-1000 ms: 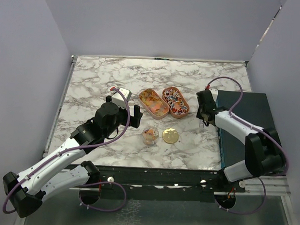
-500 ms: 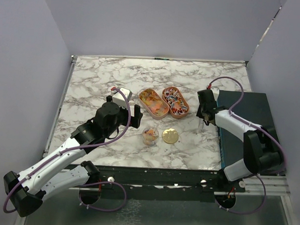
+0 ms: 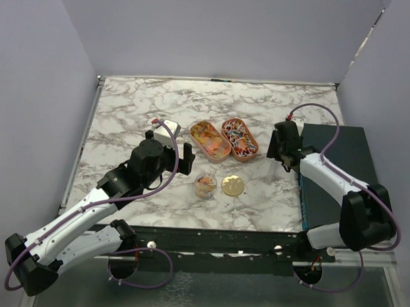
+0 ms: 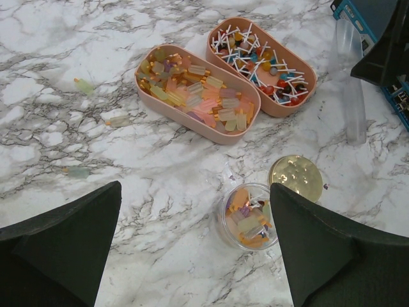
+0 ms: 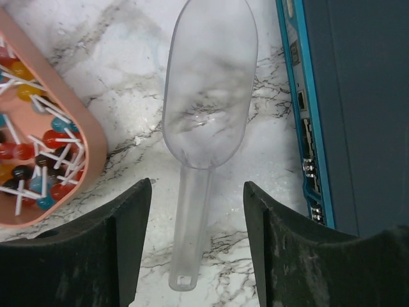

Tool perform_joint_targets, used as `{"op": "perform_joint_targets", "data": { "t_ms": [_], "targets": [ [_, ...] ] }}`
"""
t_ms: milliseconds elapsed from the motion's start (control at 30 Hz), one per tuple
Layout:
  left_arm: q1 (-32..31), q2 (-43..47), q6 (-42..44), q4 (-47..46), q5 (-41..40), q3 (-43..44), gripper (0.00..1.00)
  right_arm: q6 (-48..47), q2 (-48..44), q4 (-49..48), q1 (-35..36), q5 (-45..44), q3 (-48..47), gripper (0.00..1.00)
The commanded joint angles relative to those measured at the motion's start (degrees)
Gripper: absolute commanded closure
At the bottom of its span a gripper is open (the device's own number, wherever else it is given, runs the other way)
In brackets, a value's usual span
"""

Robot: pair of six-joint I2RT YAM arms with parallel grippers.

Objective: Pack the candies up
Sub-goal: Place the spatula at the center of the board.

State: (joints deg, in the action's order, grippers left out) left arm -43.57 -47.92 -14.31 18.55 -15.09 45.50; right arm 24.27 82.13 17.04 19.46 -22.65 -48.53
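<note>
Orange-yellow candies [image 4: 195, 96] fill one oval tray [image 3: 210, 139]. Red, blue and white candies [image 4: 259, 61] fill the tray [image 3: 240, 138] beside it. A small clear jar [image 4: 249, 216] holds some candies and stands open next to the gold lid [image 4: 296, 178]. My left gripper [image 4: 195, 188] is open and empty, hovering just left of the jar [image 3: 204, 185]. My right gripper [image 5: 196, 185] is open, its fingers either side of the handle of a clear scoop [image 5: 208, 96] that lies flat on the table. The scoop is empty.
A dark box with a blue rim [image 3: 337, 173] lies at the table's right edge, close beside the scoop [image 3: 270, 170]. A few loose candies [image 4: 84, 85] lie on the marble left of the trays. The gold lid [image 3: 232, 185] lies right of the jar.
My right arm has risen slightly, the gripper staying over the scoop. The left arm, jar, lid and trays have not moved.
</note>
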Motion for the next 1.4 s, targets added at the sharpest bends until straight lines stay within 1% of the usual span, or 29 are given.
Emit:
{"op": "perform_joint_targets", "data": {
  "t_ms": [0,100,200,300,367,433,500,700,833,933,1100,1367],
  "targets": [
    [0.3,0.0,0.0,0.2,-0.9,-0.3,0.01,-2.2,-5.9,1.8,-0.3,2.3,-1.2,0.35],
    [0.3,0.1,0.0,0.3,-1.1,-0.2,0.01,-3.5,-8.7,1.5,-0.3,5.0,-1.3,0.31],
    [0.3,0.0,0.1,0.2,-1.2,-0.2,0.01,-4.3,-8.6,3.8,-0.3,7.5,-2.9,0.25],
    [0.2,0.2,0.0,0.2,-1.2,-0.2,0.01,-4.5,-8.2,6.3,-0.3,11.4,-4.3,0.23],
    [0.3,0.2,0.0,0.2,-1.2,-0.3,0.01,-4.8,-9.2,5.9,-0.1,14.6,-3.8,0.21],
    [0.3,0.2,0.1,0.2,-1.2,-0.3,0.01,-4.4,-11.0,4.1,0.2,17.8,-2.2,0.17],
    [0.3,0.2,0.1,0.2,-1.2,-0.2,0.01,-3.9,-11.4,3.9,0.9,19.8,-1.6,0.16],
    [0.3,0.4,0.1,0.3,-1.1,-0.3,0.01,-3.3,-8.9,7.4,7.0,17.6,-3.4,0.13],
    [0.3,0.6,0.0,0.2,-1.3,-0.3,0.01,-3.0,-7.1,9.2,10.8,15.3,-4.8,0.07],
    [0.3,0.6,0.1,0.3,-1.3,-0.3,0.01,-2.9,-5.2,10.5,13.4,14.2,-5.7,0.01],
    [0.3,0.7,0.1,0.2,-1.3,-0.2,0.01,-1.7,-1.0,11.9,16.7,14.3,-6.4,0.00],
    [0.3,0.7,0.1,0.3,-1.3,-0.3,0.01,0.1,5.1,11.3,21.4,14.6,-7.1,0.00]
  ]
}}
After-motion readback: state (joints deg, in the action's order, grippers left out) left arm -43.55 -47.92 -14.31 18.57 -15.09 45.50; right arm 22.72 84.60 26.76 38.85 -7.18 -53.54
